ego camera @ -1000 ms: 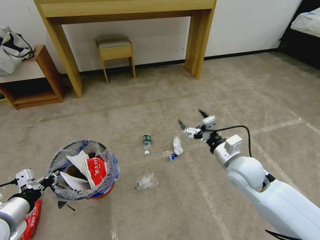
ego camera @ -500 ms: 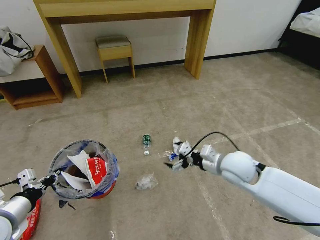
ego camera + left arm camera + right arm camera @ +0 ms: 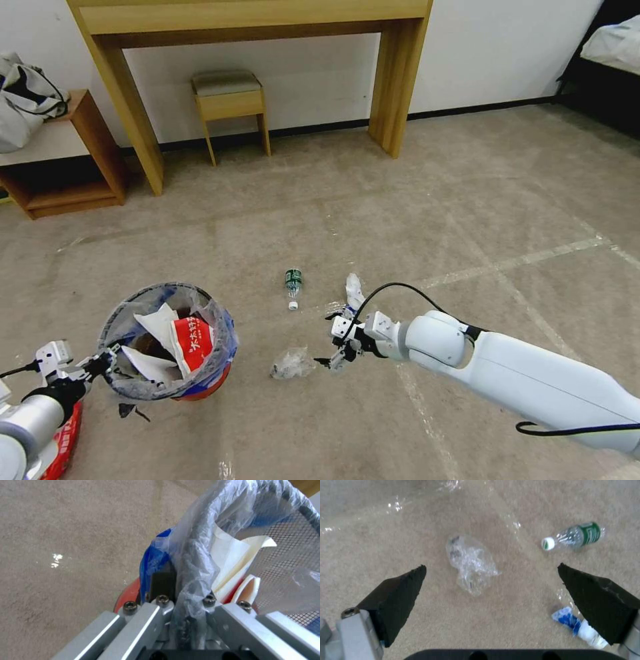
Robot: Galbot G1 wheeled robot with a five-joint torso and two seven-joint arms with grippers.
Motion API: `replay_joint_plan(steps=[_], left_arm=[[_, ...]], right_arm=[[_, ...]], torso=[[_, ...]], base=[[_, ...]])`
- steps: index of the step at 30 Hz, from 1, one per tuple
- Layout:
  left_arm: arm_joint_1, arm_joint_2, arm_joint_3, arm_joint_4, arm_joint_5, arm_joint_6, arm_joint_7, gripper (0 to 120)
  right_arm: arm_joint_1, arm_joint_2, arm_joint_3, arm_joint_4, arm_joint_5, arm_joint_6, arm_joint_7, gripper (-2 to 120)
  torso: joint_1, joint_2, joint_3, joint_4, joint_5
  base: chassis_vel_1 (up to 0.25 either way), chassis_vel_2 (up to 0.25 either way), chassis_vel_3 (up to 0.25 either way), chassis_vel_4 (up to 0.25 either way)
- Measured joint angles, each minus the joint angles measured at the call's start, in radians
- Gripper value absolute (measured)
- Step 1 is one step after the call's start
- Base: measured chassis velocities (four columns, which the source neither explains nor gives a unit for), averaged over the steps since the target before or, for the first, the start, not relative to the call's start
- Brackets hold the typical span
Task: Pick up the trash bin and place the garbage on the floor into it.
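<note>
The right gripper [image 3: 331,341], jaws spread, is hovering beside the crumpled clear plastic [image 3: 293,363]; the left gripper [image 3: 101,363] is pinching the trash bin [image 3: 167,340] rim. The green-labelled bottle [image 3: 293,287] is lying cap toward the robot.

You are looking at a right arm [image 3: 533,383] with a smooth white shell, a rounded joint [image 3: 437,340] and a thin black cable [image 3: 393,288] looping over its wrist. The right tool [image 3: 331,340] is showing pale metal brackets and two black wedge-shaped fingers [image 3: 398,592] with a rough surface. The left tool [image 3: 181,610] is showing silver bars fixed with dark hex screws [image 3: 130,606], on a grey wrist.
</note>
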State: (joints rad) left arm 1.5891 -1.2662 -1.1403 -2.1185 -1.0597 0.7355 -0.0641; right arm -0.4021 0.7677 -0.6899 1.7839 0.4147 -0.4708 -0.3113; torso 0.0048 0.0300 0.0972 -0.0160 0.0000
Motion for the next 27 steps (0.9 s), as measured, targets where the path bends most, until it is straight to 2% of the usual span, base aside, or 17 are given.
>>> replay_joint_plan(steps=[8,21,27], left_arm=[[-0.003,0.001,0.001,0.003,0.002,0.0,0.0,1],[-0.005,-0.001,0.0,0.005,0.005,0.0,0.0,1],[-0.006,0.006,-0.003,0.007,0.004,0.0,0.0,1]], right_arm=[[-0.005,0.034,-0.01,-0.059,-0.022,-0.009,0.007,100],[0.026,0.092,-0.052,-0.193,-0.023,0.074,0.016,100],[0.042,0.141,-0.086,-0.276,-0.013,0.129,0.03,100]], torso=[[0.0,0.0,0.0,0.0,0.0],[0.0,0.0,0.0,0.0,0.0],[0.0,0.0,0.0,0.0,-0.0001]], base=[[0.0,0.0,0.0,0.0],[0.0,0.0,0.0,0.0],[0.0,0.0,0.0,0.0]])
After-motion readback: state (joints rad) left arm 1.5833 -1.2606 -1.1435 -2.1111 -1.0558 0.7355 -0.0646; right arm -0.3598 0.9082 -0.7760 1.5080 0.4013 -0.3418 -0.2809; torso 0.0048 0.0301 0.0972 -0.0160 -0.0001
